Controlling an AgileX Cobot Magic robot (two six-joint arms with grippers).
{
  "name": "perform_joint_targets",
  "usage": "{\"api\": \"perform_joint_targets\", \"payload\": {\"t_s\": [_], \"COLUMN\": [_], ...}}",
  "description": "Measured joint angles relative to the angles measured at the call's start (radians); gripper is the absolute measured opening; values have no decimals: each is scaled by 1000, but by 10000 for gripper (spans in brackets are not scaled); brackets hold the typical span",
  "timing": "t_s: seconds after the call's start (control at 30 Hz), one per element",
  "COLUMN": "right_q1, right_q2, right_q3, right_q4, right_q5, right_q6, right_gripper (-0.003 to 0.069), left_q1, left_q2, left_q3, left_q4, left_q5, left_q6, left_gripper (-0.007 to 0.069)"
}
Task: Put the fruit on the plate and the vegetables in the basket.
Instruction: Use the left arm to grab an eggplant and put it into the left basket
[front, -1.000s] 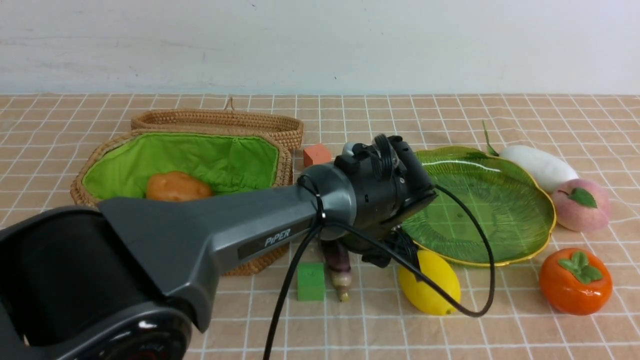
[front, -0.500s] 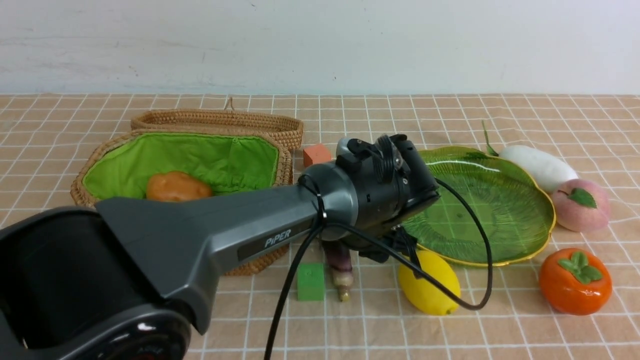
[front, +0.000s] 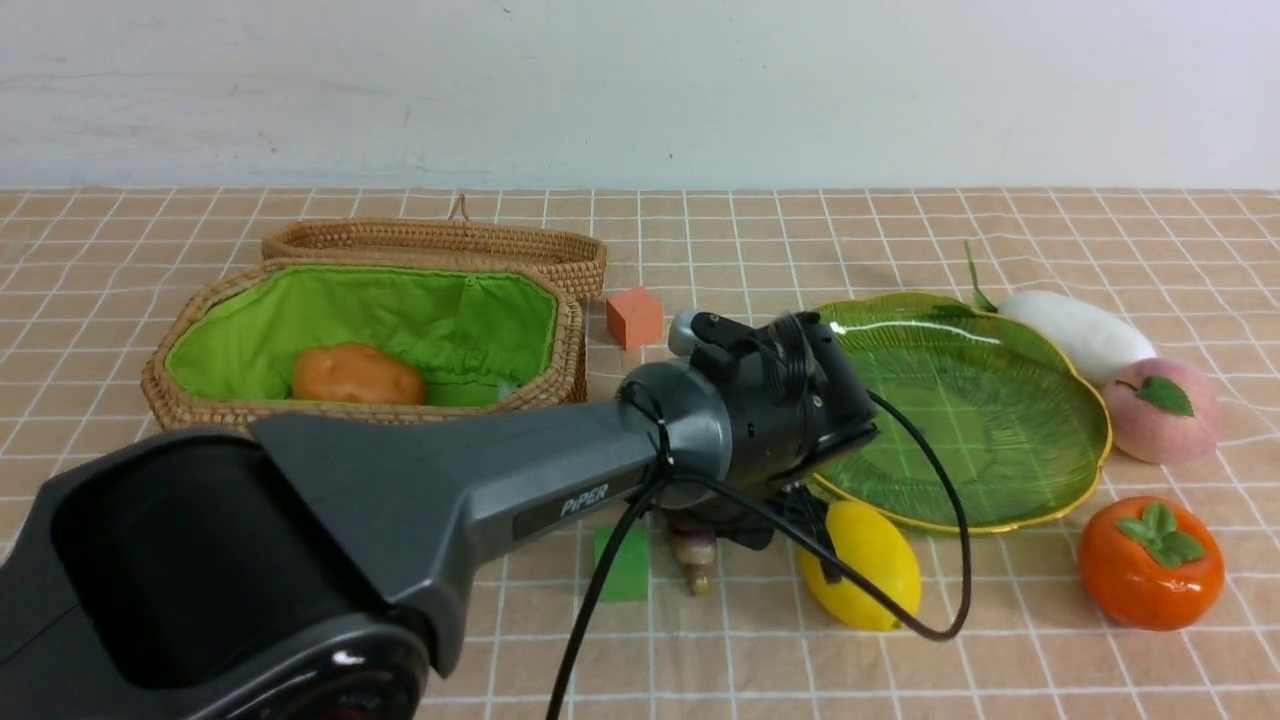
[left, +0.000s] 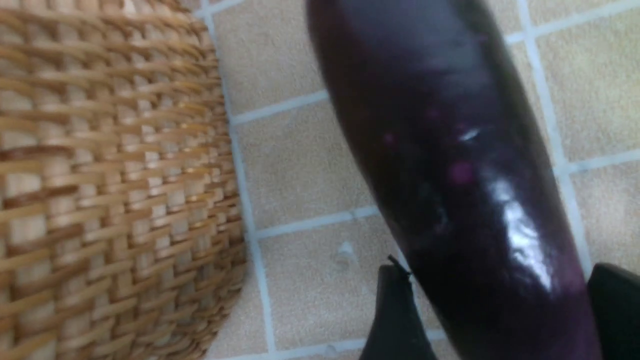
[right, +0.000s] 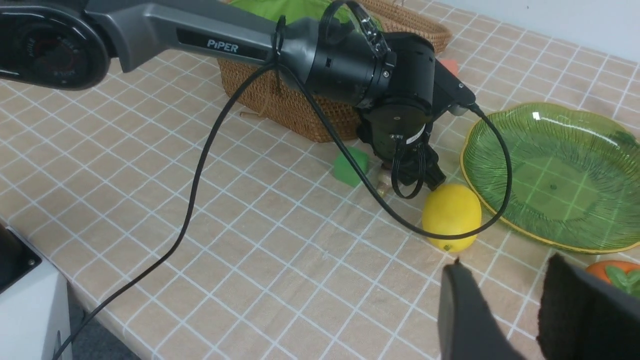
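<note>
The dark purple eggplant (left: 450, 175) lies on the cloth beside the wicker basket (front: 360, 412); only its stem end (front: 692, 560) shows in the front view. My left gripper (left: 500, 320) is low over it and open, one finger on each side of its body. A potato (front: 358, 375) rests in the basket's green lining. The green plate (front: 960, 400) holds nothing. The lemon (front: 870, 565) lies by the plate's near rim, the persimmon (front: 1150, 560) and the peach (front: 1165, 410) to its right, the white radish (front: 1075, 330) behind. My right gripper (right: 507, 270) hangs open and holds nothing.
The basket's lid (front: 440, 245) leans behind the basket. An orange cube (front: 634, 317) sits between basket and plate. A green cube (front: 625, 565) lies just left of the eggplant's stem. The left arm's black cable (front: 940, 560) loops down past the lemon.
My left arm has come down over the eggplant, so more of the basket's front rim shows and less of the eggplant. The eggplant has shifted slightly to the right; nothing else on the table has moved.
</note>
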Motion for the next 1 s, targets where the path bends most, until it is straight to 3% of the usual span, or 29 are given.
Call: {"api": "perform_joint_targets", "payload": {"t_s": [0.13,0.2,0.43,0.53,0.73,0.83,1.0], "right_q1": [0,0,0,0,0,0,0], "right_q2": [0,0,0,0,0,0,0], "right_q3": [0,0,0,0,0,0,0], "right_q4": [0,0,-2,-9,-29,-29,-29], "right_q5": [0,0,0,0,0,-2,-4], "right_q6": [0,0,-1,-1,-1,-1,-1], "right_gripper": [237,237,236,236,236,236,236], "left_q1": [-1,-1,-1,-15,-44,37,180], "left_q2": [3,3,-19,-103,-419,-558,-699], "left_q3": [-1,-1,-47,-81,-78,5,145], "left_q4": [-2,-4,-32,-69,-132,-182,-259], "left_q5": [-8,-9,72,101,211,242,242], "left_q6": [-1,-1,30,130,648,929,1200], "left_gripper": [400,304,309,309,309,309,309]}}
